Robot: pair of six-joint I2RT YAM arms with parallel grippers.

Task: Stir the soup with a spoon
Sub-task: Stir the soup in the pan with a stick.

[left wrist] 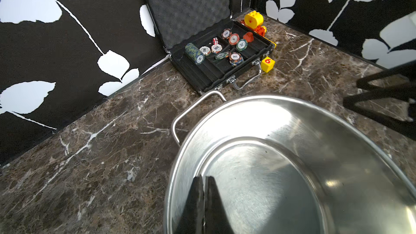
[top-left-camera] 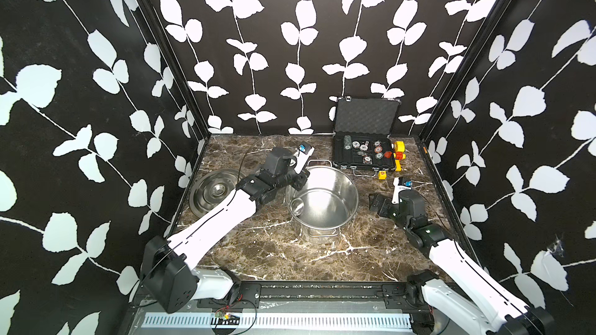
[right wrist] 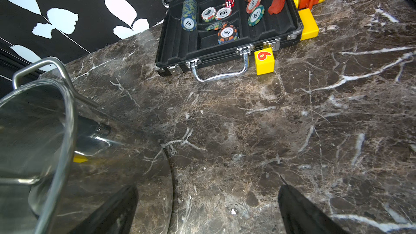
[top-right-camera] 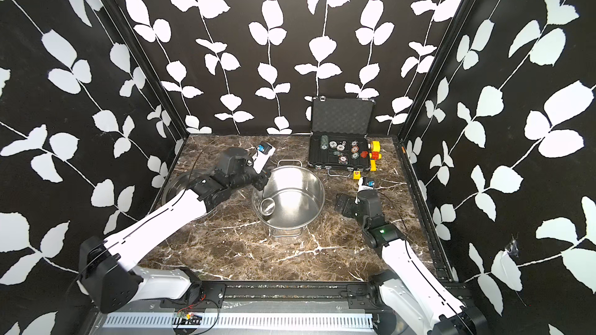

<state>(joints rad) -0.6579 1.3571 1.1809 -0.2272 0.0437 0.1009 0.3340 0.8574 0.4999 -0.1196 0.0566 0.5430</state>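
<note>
The soup is a large shiny steel pot (top-left-camera: 350,188) (top-right-camera: 317,188) with wire loop handles, standing mid-table; no liquid shows in it. The spoon, a steel ladle, has its round bowl (top-left-camera: 297,206) (top-right-camera: 267,206) low inside the pot by the left wall. My left gripper (top-left-camera: 300,182) (top-right-camera: 263,182) (left wrist: 204,177) hovers over the pot's left rim, shut on the ladle's thin handle, which shows only as a bright sliver between the jaws. My right gripper (top-left-camera: 379,205) (top-right-camera: 343,204) (right wrist: 202,210) hovers over the table just right of the pot (right wrist: 33,131), open and empty.
A flat steel lid (top-left-camera: 216,191) lies left of the pot, partly under the left arm. An open black case of poker chips (top-left-camera: 364,153) (left wrist: 220,64) (right wrist: 225,41) stands at the back right, with a yellow numbered cube (top-left-camera: 382,174) (right wrist: 264,61) and yellow-red toy blocks (top-left-camera: 398,153) beside it.
</note>
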